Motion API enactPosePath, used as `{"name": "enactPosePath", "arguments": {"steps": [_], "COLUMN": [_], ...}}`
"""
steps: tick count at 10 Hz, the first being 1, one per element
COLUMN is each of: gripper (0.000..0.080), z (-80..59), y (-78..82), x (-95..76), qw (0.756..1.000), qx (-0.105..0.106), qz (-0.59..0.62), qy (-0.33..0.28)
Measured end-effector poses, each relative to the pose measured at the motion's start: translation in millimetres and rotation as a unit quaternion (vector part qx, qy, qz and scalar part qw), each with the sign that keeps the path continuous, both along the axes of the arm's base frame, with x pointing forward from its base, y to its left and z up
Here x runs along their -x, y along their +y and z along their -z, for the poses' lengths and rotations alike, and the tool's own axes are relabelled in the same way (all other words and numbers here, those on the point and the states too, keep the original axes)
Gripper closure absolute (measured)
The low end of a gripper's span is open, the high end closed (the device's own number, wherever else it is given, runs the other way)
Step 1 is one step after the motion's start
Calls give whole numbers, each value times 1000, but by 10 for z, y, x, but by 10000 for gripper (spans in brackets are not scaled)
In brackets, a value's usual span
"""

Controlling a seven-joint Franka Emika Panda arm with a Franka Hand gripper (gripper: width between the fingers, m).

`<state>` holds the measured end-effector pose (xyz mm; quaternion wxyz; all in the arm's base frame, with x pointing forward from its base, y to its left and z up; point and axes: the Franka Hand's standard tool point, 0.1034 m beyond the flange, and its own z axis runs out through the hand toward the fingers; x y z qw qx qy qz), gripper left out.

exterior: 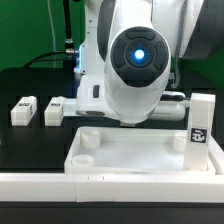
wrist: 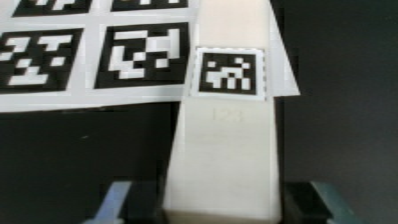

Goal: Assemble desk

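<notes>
In the wrist view a white square desk leg (wrist: 228, 140) lies across the edge of the marker board (wrist: 89, 55), with a black-and-white tag partway along it. My gripper (wrist: 217, 205) is shut on the near end of this leg, with a finger (wrist: 121, 200) against each side. In the exterior view the white rimmed desk slab (exterior: 150, 160) lies in front with its round sockets facing up. Another leg (exterior: 200, 125) stands upright at the slab's corner on the exterior view's right. There the arm's body hides the gripper.
Two more white legs (exterior: 22, 110) (exterior: 55, 110) lie on the black table at the exterior view's left. A long white rail (exterior: 110, 185) runs along the front, before the slab. The arm's large white body (exterior: 135, 60) blocks the middle of the exterior view.
</notes>
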<state>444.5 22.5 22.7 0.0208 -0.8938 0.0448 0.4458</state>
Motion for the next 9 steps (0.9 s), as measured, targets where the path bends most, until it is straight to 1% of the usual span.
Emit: {"name": "enactPosePath", "arguments": {"steps": [1, 2, 3, 4, 5, 6, 7, 8, 9], "gripper": [508, 508, 508, 508, 508, 508, 508, 507, 507], "z": [-200, -454, -685, -821, -898, -900, -887, -891, -934], "y": [-75, -116, -190, -295, -361, -345, -345, -353, -367], "x": [-183, -316, -363, -411, -505, -553, -555, -608, -638], "qw": [1000, 999, 999, 998, 996, 990, 984, 976, 967], "qx": [-4, -8, -18, -22, -19, -16, -13, -8, -5], "qz": [0, -3, -1, 4, 0, -1, -1, -1, 0], "qy": [-18, -39, -42, -51, -85, -143, -175, -218, -254]}}
